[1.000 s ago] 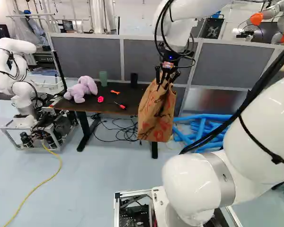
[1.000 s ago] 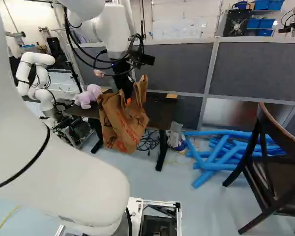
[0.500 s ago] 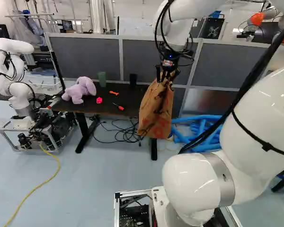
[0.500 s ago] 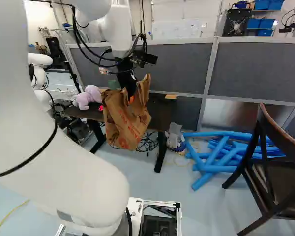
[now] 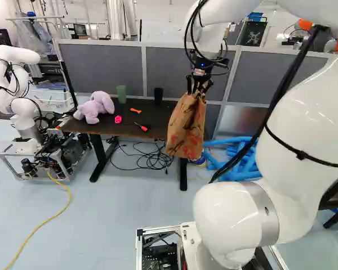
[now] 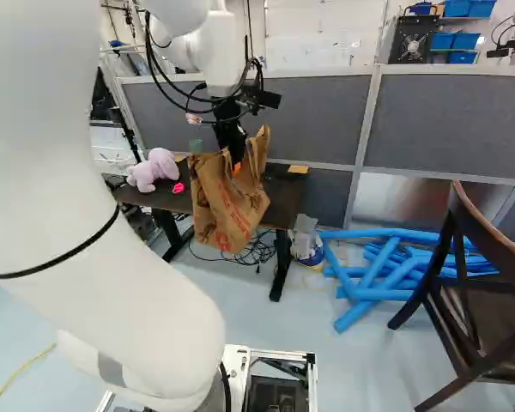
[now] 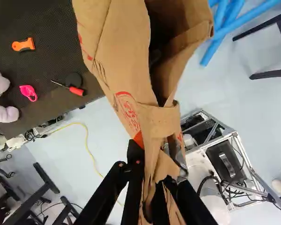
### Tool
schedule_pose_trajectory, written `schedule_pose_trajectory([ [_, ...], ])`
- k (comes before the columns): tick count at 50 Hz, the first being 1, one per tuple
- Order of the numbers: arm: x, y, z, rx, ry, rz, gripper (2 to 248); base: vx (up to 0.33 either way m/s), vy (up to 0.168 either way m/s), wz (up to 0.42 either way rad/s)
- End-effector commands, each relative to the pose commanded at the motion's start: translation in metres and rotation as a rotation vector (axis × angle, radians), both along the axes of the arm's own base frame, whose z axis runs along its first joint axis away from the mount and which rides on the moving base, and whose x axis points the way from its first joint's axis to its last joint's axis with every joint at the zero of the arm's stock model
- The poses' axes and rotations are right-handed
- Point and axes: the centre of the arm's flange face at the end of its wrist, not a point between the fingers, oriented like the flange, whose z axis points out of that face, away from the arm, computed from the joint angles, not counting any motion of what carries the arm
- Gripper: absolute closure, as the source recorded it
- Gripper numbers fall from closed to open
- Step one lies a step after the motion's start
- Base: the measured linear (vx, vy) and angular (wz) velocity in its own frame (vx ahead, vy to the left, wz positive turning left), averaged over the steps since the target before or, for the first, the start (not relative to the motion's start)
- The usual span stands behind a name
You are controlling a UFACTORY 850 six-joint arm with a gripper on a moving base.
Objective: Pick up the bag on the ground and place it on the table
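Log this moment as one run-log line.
gripper: shut on paper bag | bag: hanging, off floor | table: plush toy on it | placement: pending

Brown bag [image 5: 186, 128] hanging from claw [image 5: 199, 89] near dark table [image 5: 158, 115]; lilac plush [image 5: 94, 107] on top.

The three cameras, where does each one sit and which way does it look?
Left base view: on the base, behind the arm, to its left, looking ahead and slightly down; the arm shows.
Right base view: behind the arm, to its right, facing the same way; the arm and a chair show.
Wrist view: on the wrist, looking down along the gripper; it, the bag and base show.
Both base views share the table and bag.
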Motion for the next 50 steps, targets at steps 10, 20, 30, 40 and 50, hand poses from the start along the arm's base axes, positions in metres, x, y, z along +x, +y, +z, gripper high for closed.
schedule_pose_trajectory([
  [10,0.017,-0.002,0.000,-0.014,0.000,0.008,229,0.000,0.000,0.000],
  [20,0.034,-0.003,0.000,-0.029,-0.002,0.018,229,0.000,0.000,0.000],
  [30,0.052,-0.004,0.001,-0.043,-0.005,0.027,229,0.000,0.000,0.000],
  [40,0.069,-0.005,0.001,-0.058,-0.010,0.036,229,0.000,0.000,0.000],
  [50,0.087,-0.006,0.001,-0.074,-0.016,0.045,229,0.000,0.000,0.000],
])
